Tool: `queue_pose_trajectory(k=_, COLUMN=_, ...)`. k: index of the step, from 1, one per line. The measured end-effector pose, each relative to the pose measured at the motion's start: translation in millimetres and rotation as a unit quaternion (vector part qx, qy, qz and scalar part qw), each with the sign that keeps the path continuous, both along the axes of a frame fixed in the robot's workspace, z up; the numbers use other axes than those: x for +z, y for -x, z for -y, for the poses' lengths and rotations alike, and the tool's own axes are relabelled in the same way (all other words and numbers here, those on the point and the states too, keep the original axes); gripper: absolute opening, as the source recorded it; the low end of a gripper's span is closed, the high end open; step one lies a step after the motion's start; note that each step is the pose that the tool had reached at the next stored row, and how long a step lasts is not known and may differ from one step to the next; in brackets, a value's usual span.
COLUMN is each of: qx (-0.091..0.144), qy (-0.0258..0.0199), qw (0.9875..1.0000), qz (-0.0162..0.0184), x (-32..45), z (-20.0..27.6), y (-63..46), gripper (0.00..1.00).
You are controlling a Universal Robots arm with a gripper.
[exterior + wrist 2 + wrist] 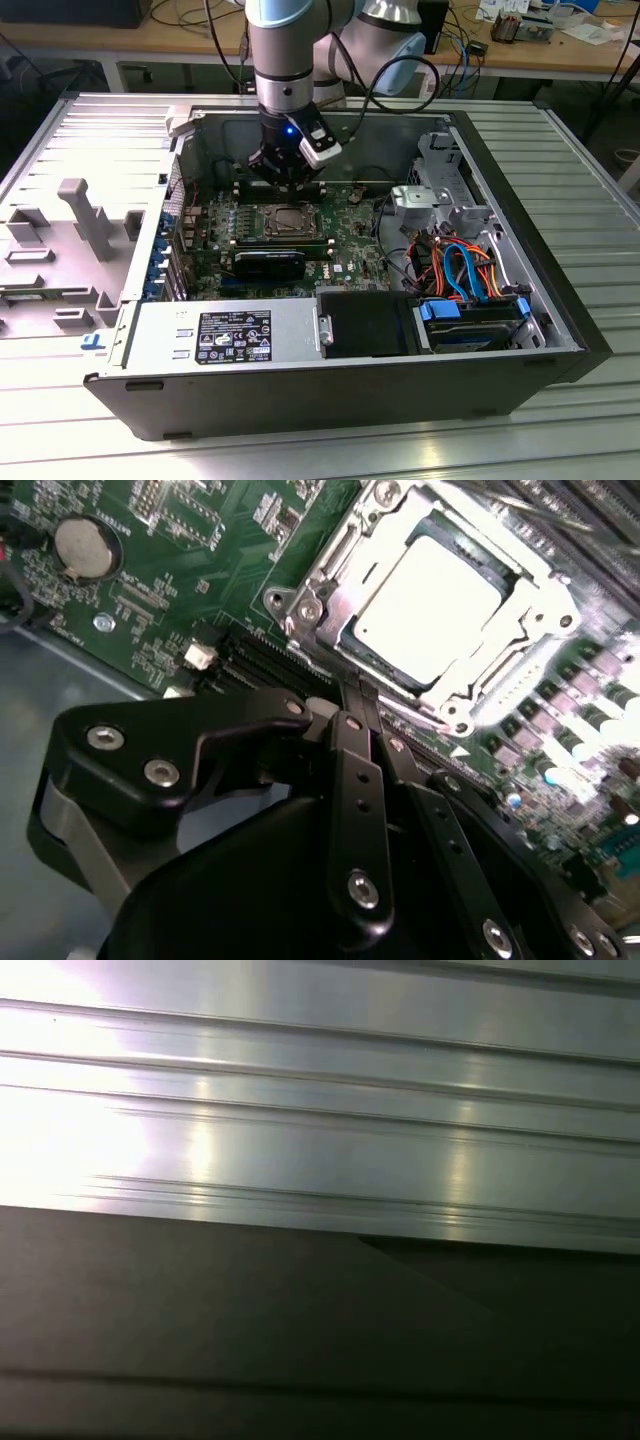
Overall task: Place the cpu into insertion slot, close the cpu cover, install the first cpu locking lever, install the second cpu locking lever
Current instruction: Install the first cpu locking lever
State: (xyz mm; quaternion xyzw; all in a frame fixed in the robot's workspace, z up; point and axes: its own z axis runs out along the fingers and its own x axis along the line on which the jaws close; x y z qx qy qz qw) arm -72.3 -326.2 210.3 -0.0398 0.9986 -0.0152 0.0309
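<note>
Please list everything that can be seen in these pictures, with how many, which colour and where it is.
computer case: one, black and grey, lying open on the ribbed metal table.
circuit board: one, green, inside the case.
insertion slot: one, silver rim, middle of the board.
cpu: one, silver-grey, seated in the slot.
cpu cover: one, silver frame, lying down around the cpu.
coin battery: one, silver, on the board.
power supply: one, grey, along the case's near wall.
cables: several, orange, blue and black, toward the exterior view's right.
plastic tray: one, grey, on the exterior view's left.
gripper: one, black, fingers together, at the slot's edge.
</note>
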Motion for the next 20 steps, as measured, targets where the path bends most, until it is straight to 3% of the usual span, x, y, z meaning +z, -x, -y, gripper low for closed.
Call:
queue_pose_trajectory(k=6, qx=0.0, qy=-0.0023, qw=1.0, qz=-0.0001, x=2.2, z=1.8, y=0.0, gripper=0.11)
queue_pose_trajectory(k=20, qx=0.0, qy=-0.0042, qw=1.0, qz=-0.0002, x=-8.7, z=9.2, y=0.0, gripper=0.11)
